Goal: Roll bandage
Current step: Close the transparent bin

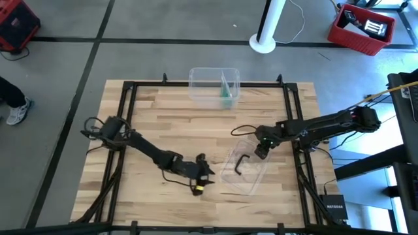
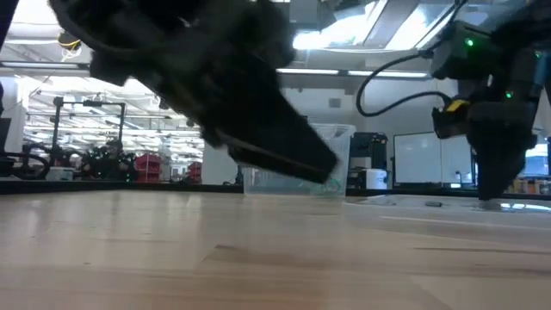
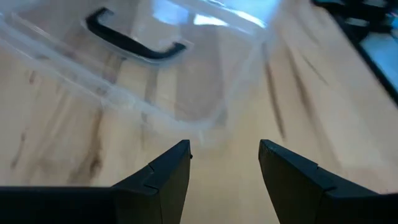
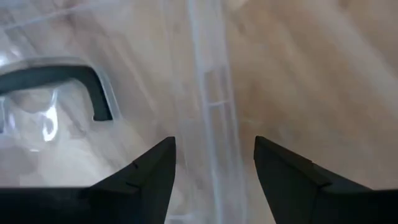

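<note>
The teal-green bandage (image 1: 226, 95) lies inside a clear plastic box (image 1: 213, 84) at the table's far edge, against the box's right wall; the low view shows it too (image 2: 331, 186). A clear lid (image 1: 245, 168) with a black handle (image 1: 241, 164) lies flat on the table at the near right. My left gripper (image 1: 210, 172) is open, low over the wood just left of the lid (image 3: 186, 81). My right gripper (image 1: 261, 154) is open and points down over the lid's far rim (image 4: 210, 99). Whether it touches the rim, I cannot tell.
Black frame rails (image 1: 128, 130) run along the table's left, right and far edges. Bare wood (image 1: 170, 124) spreads between the box and the lid. Off the table, a person's shoe (image 1: 17, 109) shows on the floor at the left.
</note>
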### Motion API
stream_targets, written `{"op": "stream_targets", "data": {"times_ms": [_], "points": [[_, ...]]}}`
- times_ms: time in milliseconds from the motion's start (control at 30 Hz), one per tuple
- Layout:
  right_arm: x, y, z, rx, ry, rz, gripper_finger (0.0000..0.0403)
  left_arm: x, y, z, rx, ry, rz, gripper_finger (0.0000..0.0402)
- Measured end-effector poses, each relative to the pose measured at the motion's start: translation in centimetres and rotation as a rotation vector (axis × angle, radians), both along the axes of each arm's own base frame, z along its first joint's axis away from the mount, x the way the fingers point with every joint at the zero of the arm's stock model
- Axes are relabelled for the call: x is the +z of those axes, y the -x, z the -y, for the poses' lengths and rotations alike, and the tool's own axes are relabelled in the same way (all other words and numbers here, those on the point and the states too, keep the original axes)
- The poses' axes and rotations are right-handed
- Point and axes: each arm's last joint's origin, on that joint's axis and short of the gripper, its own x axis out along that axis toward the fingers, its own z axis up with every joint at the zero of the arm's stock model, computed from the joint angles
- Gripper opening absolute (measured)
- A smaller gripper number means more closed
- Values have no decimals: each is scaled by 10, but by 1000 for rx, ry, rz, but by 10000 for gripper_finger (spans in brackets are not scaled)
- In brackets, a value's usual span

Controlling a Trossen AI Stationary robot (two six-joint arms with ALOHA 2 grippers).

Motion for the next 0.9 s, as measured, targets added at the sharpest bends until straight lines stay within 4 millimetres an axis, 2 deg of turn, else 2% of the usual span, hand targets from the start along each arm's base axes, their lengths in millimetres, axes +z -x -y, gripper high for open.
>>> {"op": "stream_targets", "data": {"times_ms": [200,433,633,767,900], "points": [[-15,1,-1,-44,-71,89,216,-17,-23,6,64,-2,-4,182],[-15,0,-10,-61,-119,114,216,-22,-19,2,155,-69,-96,182],[-13,-1,-32,-75,-243,106,216,-2,-4,-16,261,-299,-202,182],[-6,-8,-46,-90,-298,203,216,12,7,-37,373,-464,-276,182],[1,-15,-55,-105,-288,329,216,40,19,-48,476,-476,-270,182]]}}
